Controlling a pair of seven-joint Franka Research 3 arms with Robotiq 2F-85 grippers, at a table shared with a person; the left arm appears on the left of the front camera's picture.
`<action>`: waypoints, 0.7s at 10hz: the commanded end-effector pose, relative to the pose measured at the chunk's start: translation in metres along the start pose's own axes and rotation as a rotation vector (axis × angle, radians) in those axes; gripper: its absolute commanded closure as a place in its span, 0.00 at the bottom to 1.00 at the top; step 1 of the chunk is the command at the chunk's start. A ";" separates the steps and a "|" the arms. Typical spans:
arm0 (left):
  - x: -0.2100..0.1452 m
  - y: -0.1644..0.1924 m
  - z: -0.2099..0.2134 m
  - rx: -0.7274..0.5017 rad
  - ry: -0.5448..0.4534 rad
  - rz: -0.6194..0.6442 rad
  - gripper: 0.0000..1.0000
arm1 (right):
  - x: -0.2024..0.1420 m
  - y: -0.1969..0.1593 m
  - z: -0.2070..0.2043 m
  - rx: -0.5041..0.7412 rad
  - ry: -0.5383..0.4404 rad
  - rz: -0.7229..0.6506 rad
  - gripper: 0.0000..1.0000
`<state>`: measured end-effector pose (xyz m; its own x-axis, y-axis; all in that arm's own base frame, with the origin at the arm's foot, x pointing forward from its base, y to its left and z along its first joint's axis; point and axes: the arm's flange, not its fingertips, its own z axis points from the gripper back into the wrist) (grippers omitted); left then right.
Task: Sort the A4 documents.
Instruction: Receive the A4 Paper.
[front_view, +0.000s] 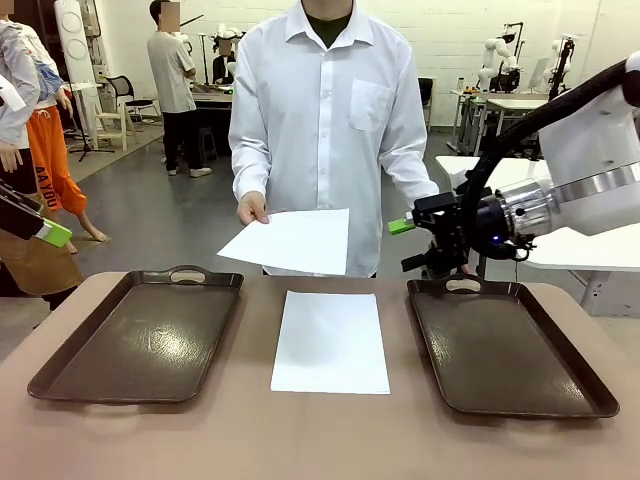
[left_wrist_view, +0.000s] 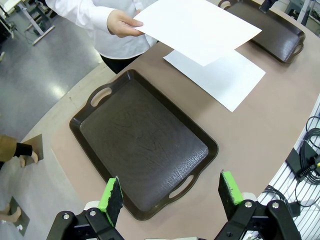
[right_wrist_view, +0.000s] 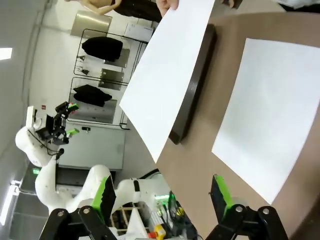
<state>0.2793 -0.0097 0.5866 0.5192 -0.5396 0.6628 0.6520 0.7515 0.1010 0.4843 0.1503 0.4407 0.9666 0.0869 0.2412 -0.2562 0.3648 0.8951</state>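
A person's hand (front_view: 252, 210) grips one blank white A4 paper sheet (front_view: 290, 242) above the far edge of the brown table (front_view: 330, 440); another sheet (front_view: 330, 342) lies mid-table. My left gripper (left_wrist_view: 171, 181) and right gripper (right_wrist_view: 162, 182) gape empty.

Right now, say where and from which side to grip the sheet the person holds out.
Probably grip the held A4 sheet at its free right edge, right gripper coming level from the right: the person's hand pinches the opposite side and it hangs nearly flat.
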 end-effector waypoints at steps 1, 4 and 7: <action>0.000 0.001 0.000 0.000 0.000 0.001 0.00 | 0.011 0.004 -0.018 0.016 -0.019 -0.057 0.00; 0.000 0.001 0.000 0.000 0.000 0.001 0.00 | 0.020 0.005 -0.047 0.045 -0.055 -0.102 0.00; 0.000 0.001 0.000 0.000 0.000 0.001 0.00 | 0.037 -0.007 -0.074 0.046 -0.052 -0.175 0.00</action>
<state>0.2793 -0.0097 0.5866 0.5191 -0.5396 0.6628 0.6520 0.7515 0.1011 0.5095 0.2104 0.4191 0.9916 0.0076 0.1291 -0.1244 0.3313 0.9353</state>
